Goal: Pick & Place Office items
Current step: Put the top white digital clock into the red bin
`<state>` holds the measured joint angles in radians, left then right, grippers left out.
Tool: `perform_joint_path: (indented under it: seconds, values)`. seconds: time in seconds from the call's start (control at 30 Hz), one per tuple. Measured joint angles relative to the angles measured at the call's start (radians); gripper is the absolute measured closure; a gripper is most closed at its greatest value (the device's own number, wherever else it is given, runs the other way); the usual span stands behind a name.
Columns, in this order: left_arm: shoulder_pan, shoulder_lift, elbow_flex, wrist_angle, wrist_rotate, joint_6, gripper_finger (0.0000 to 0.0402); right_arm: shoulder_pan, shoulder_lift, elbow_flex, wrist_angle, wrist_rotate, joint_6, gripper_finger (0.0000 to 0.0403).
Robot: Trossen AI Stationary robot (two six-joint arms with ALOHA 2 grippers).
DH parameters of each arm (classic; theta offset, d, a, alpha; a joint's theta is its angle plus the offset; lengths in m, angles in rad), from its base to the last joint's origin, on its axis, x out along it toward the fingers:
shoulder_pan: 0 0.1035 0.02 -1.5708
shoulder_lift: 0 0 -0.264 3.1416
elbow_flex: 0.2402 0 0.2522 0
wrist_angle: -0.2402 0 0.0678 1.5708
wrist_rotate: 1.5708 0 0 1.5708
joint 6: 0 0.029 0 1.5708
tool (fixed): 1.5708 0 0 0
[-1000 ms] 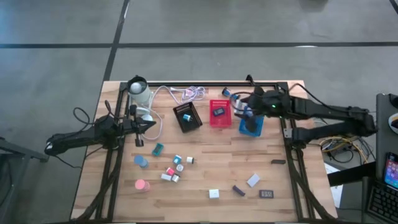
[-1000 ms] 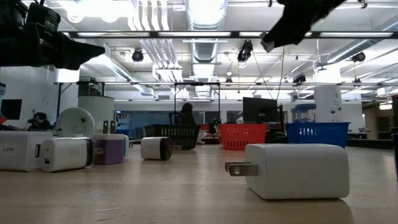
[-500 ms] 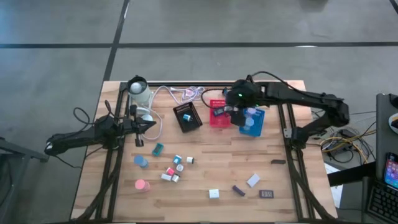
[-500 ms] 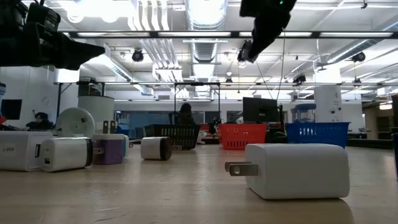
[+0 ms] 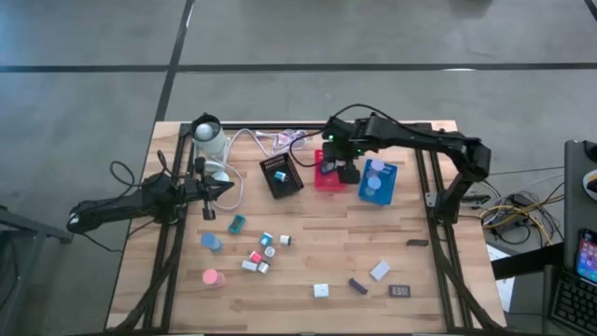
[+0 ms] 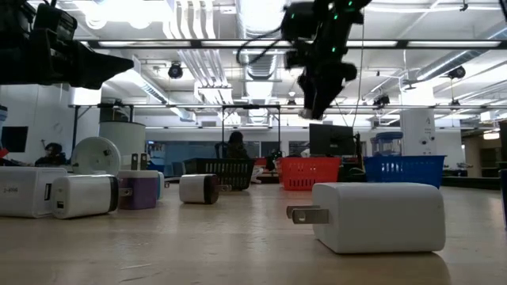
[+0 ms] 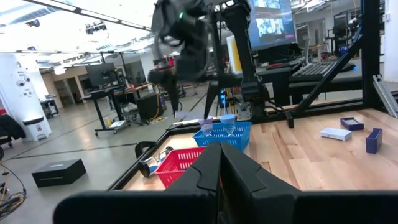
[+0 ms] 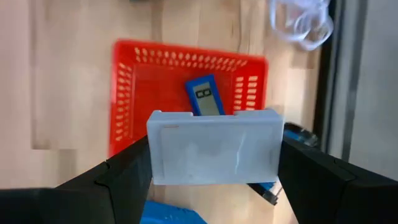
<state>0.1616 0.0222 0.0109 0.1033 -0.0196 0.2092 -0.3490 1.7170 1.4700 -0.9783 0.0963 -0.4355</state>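
Desk [image 5: 308, 257]: wooden, scattered office items.
Right gripper [image 8: 214, 186]: 2 fingers spread wide, clamping a white block [image 8: 214, 155] above the red tray [image 8: 143, 87].
Left gripper [image 7: 221, 180]: fingers pressed together, empty.

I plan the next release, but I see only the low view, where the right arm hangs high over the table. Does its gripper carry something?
Observer: Yes. The right wrist view shows the right gripper closed on a white block.
Operator: Over which tray is it?
Observer: The high view puts it over the red tray, not the blue tray beside it.
Operator: Is the red tray empty?
Observer: No. A small blue item already lies in it, seen just past the block in the right wrist view.
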Motion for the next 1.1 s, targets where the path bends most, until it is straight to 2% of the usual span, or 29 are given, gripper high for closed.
perform_joint_path:
  seconds: [0.37,0.5,0.73,1.1]
  values:
    - [0.0,0.0,0.0,0.0,0.0,0.0,0.0388,-0.025,0.171,-0.001,0.018,-0.011,0.048,0.0115]
    - [0.0,0.0,0.0,0.0,0.0,0.0,0.0388,-0.034,0.211,-0.001,0.026,-0.06,0.12,0.0115]
    - [0.0,0.0,0.0,0.001,0.0,0.0,0.0388,-0.056,0.28,-0.001,0.05,-0.073,0.24,0.0115]
    - [0.0,0.0,0.0,0.0,0.0,0.0,0.0388,-0.058,0.342,0.002,0.056,-0.066,0.222,0.0115]
